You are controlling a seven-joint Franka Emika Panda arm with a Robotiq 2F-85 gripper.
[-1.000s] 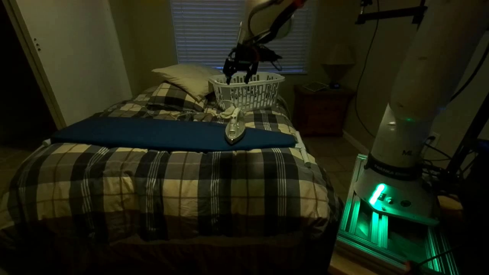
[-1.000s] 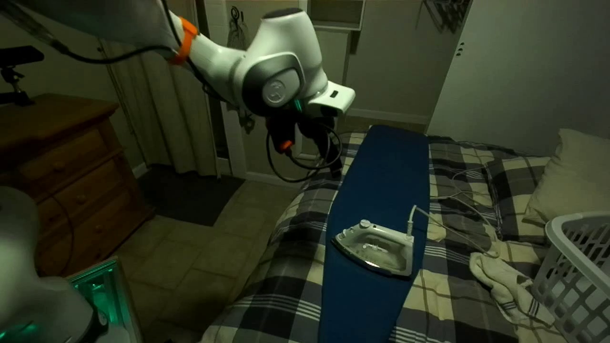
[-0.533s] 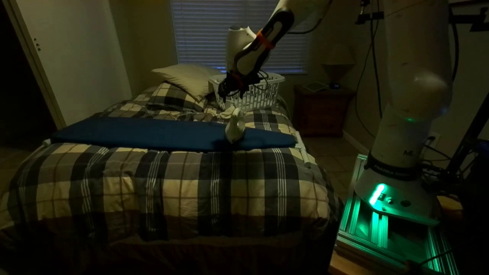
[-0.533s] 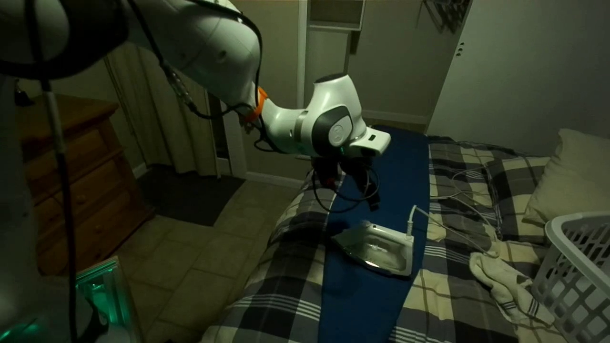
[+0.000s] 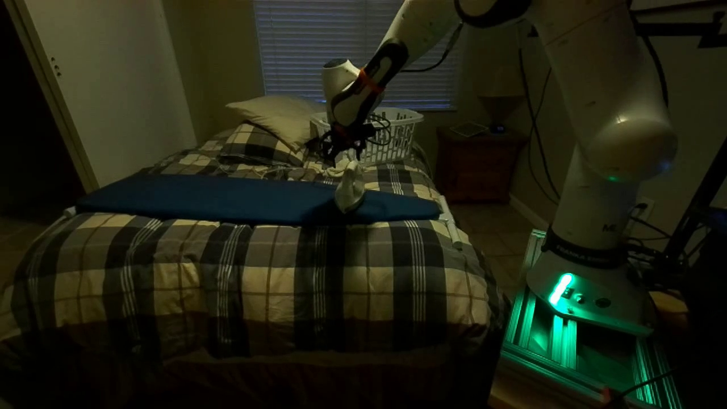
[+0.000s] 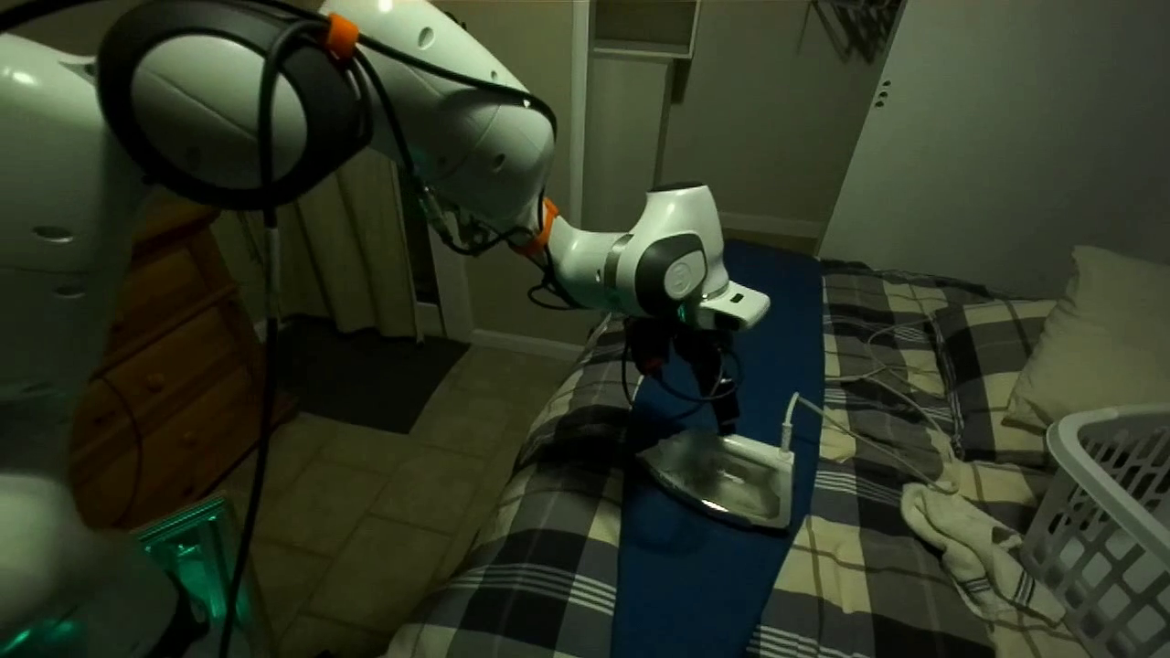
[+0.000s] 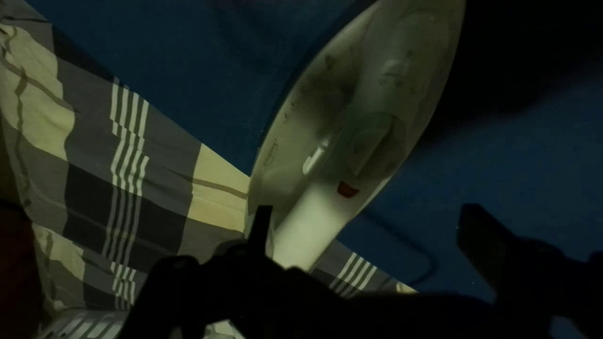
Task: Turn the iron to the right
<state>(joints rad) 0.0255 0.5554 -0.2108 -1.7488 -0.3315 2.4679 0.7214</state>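
The pale iron [image 5: 350,190] lies flat on the blue ironing board [image 5: 227,196]. In an exterior view the iron [image 6: 754,484] has its tip to the left and its cord rising from the heel at the right. My gripper [image 6: 725,422] is just above the iron's handle; I cannot tell whether it touches. In the wrist view the iron [image 7: 325,160] runs diagonally, and my gripper [image 7: 367,209] is open, its fingers far apart. The left finger overlaps the iron's body and the right finger is over the board beside it. The handle's rear end is hidden by the gripper.
A white lattice laundry basket [image 6: 1111,539] stands on the bed, with white socks [image 6: 973,553] beside it. The iron's cord [image 6: 868,434] runs over the plaid bedspread [image 5: 272,272] toward the pillow [image 6: 1101,338]. A wooden dresser [image 6: 183,384] stands beyond the arm.
My arm has come down and forward, from high above the board to right over the iron. Its shadow now falls across the iron. The iron has not visibly moved.
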